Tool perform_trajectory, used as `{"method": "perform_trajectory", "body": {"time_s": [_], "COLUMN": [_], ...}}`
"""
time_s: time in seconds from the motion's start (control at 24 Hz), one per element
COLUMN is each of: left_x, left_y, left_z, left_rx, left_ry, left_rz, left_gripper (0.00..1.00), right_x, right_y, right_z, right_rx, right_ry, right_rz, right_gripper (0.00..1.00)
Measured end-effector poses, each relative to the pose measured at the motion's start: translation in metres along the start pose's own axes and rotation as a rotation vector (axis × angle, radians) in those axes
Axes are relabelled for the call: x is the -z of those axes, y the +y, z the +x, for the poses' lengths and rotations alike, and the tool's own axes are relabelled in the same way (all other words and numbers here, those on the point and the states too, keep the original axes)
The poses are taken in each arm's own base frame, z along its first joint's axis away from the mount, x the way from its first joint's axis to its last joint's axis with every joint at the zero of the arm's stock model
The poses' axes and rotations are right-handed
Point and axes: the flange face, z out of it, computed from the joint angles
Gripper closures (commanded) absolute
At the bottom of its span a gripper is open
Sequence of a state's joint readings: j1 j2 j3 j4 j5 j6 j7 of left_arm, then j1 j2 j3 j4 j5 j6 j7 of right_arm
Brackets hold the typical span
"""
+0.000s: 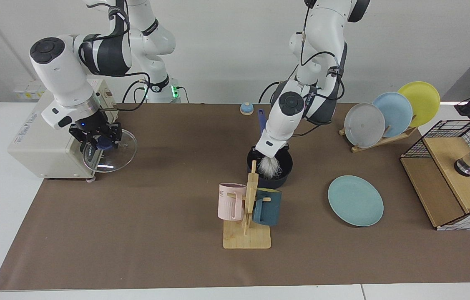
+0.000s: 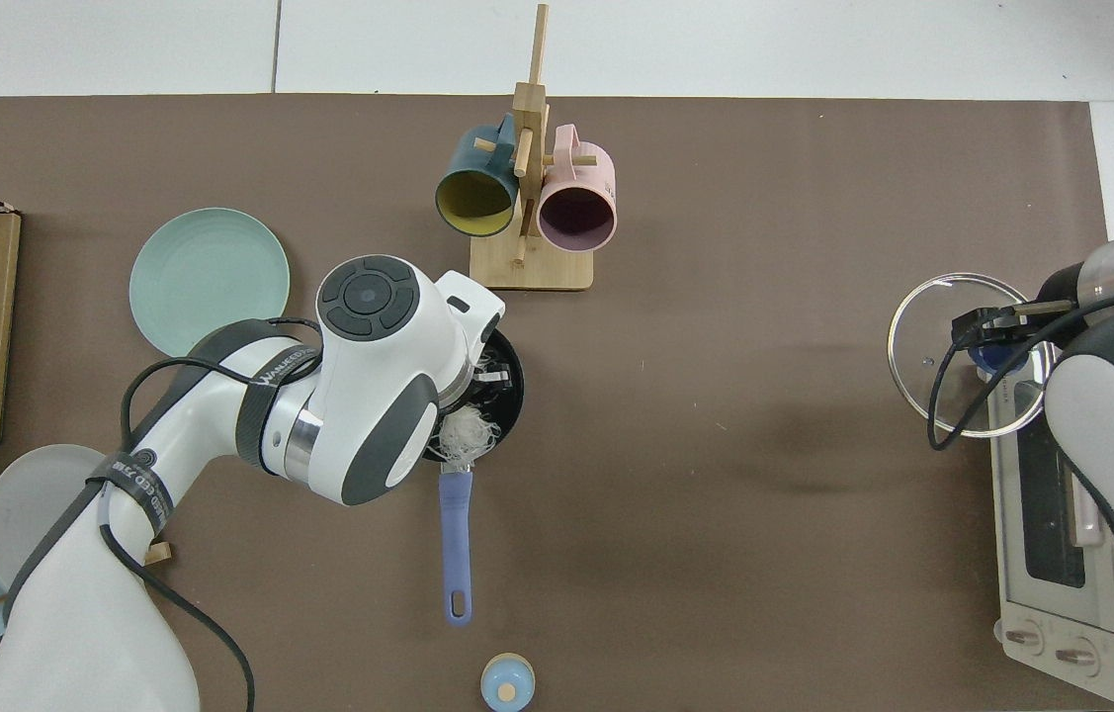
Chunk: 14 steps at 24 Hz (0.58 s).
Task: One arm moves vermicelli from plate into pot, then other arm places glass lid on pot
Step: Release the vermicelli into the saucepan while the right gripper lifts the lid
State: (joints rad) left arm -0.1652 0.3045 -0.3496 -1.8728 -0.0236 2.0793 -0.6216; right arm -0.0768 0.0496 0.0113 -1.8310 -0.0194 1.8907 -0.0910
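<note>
A: What have the left gripper's [image 1: 271, 155] fingers got?

B: They are pinched shut on the top of the vermicelli [image 1: 269, 166], and the tuft hangs down inside the pot [image 1: 280, 177]. The arm leans over the pot from behind, beside its blue handle [image 2: 455, 529]. So the first step is at its drop point.

A: And the plate?

B: The teal plate [image 1: 355, 201] lies bare on the mat, well apart from the pot, toward the wire basket [image 1: 460, 129].

A: The other side?

B: The right gripper [image 1: 100, 141] is clamped on the blue knob of the glass lid [image 1: 114, 155], held tilted off the mat, far from the pot, by the toaster oven [image 1: 38, 143].

A: Next?

B: I'd judge the left fingers must part to shed the strands, then lift clear so the lid can cross to the pot.
</note>
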Motion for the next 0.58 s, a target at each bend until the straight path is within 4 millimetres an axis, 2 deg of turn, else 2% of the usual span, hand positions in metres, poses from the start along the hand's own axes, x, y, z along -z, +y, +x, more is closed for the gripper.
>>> {"method": "perform_trajectory", "body": {"time_s": [0.17, 0.29, 0.46, 0.58], "left_x": [0.005, 0.018, 0.054, 0.093], "left_y": [-0.001, -0.006, -0.023, -0.053], "left_z": [0.001, 0.002, 0.003, 0.012], "left_rx": [0.003, 0.011, 0.004, -0.022], "left_ry": [0.010, 0.024, 0.036, 0.045], "left_rz": [-0.003, -0.005, 0.009, 0.026], "left_gripper": [0.00, 0.00, 0.00, 0.00], "right_x": [0.001, 0.003, 0.009, 0.018], "right_y": [-0.004, -0.018, -0.051, -0.096], "right_z": [-0.001, 0.000, 0.000, -0.002], "right_rx": [0.007, 0.026, 0.020, -0.010], "right_ry": [0.001, 0.004, 0.012, 0.022], "right_rz": [0.001, 0.001, 0.002, 0.001], "right_gripper": [1.00, 1.00, 1.00, 1.00]}}
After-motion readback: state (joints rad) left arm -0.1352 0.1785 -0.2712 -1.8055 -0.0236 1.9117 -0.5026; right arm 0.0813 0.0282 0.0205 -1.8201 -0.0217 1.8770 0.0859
